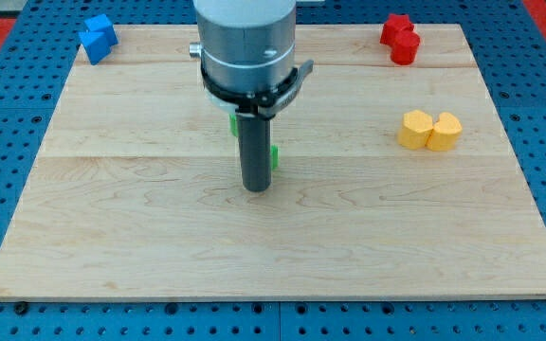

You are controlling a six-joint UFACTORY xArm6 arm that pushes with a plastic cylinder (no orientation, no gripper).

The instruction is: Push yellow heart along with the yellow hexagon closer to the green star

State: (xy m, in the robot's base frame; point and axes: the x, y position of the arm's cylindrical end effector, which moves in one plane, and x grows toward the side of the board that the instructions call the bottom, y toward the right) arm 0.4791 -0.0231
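On the desk (159, 246), my tip (256, 188) stands centrally before the mostly hidden green block (274, 156), the yellow hexagon (414, 129) touching the yellow heart (445, 131) at right, blue blocks (96, 38) top-left, red blocks (401, 38) top-right.

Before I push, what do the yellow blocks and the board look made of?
Yellow hexagon and yellow heart: evenly coloured, matte, probably painted wood or plastic; I cannot tell which. Board: light wood, visible grain and plank seams, smooth finish. My tip is far to their left.

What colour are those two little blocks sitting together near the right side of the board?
Both are yellow: the yellow hexagon and the yellow heart, touching, seen clearly in the camera view.
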